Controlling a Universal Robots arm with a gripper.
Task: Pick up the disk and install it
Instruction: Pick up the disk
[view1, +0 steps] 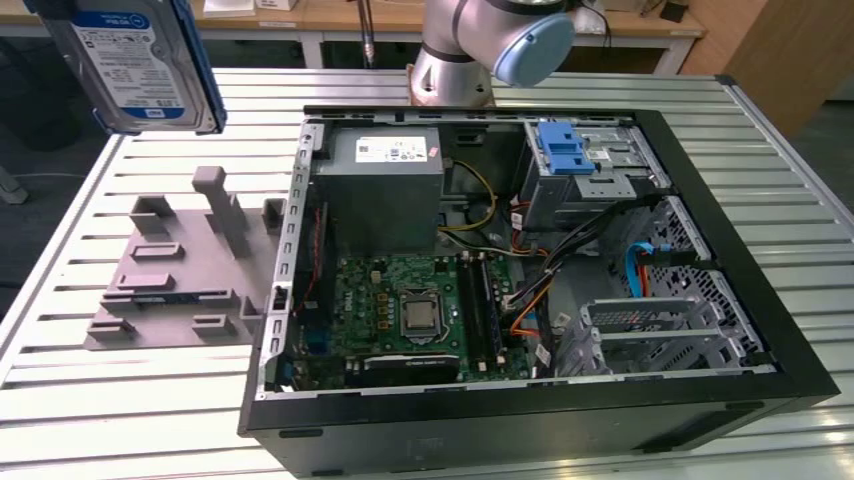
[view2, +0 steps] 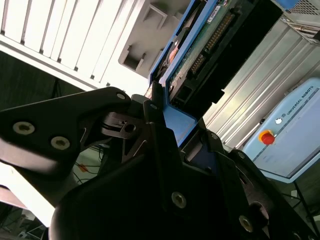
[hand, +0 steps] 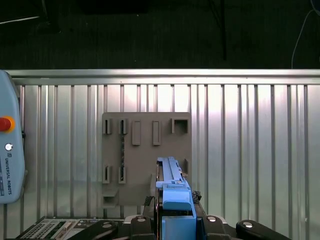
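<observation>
While the gripper (view2: 177, 122) is clenched on the disk (view1: 134, 65) at its blue edge, the disk hangs high, well off the case (view1: 534, 405) toward the exterior view's left. Held so narrowly, it could tilt or slip, then jam against the case's bay (view1: 607, 175).

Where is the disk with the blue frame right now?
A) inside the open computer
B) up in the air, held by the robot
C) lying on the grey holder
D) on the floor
B: in the exterior view the disk hangs in the air above the grey holder, and in the first wrist view the gripper is closed on its blue frame.
</observation>
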